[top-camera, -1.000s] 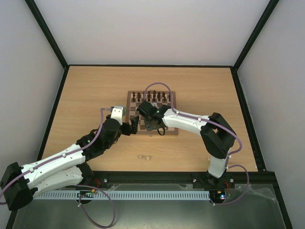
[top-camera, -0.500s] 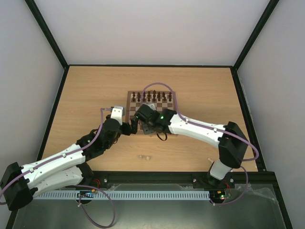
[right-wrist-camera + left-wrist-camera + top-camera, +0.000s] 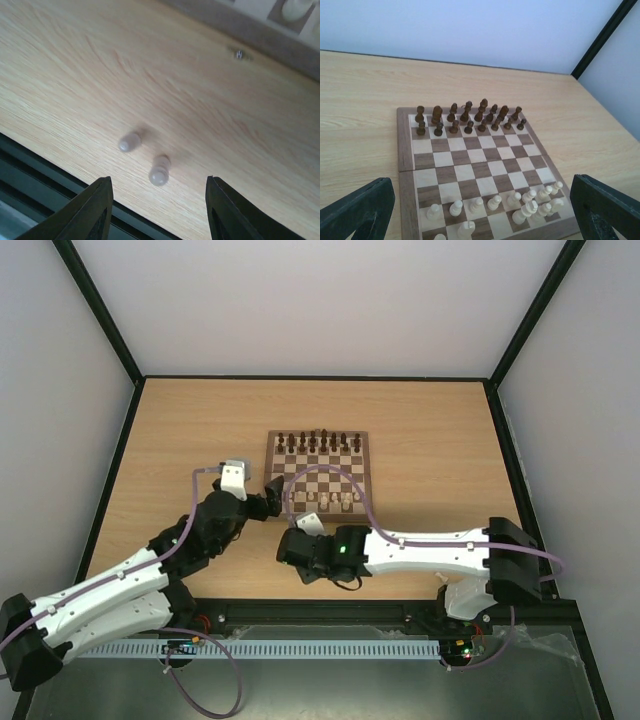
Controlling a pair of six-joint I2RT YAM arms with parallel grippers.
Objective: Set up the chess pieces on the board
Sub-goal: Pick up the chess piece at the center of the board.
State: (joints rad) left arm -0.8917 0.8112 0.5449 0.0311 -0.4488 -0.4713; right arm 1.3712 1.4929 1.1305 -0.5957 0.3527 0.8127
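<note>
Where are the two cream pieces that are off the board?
In the right wrist view, the two cream pieces sit side by side on the table, between the board and the front rail.

No text, label, brand, number or sign could be read in any of the views.
</note>
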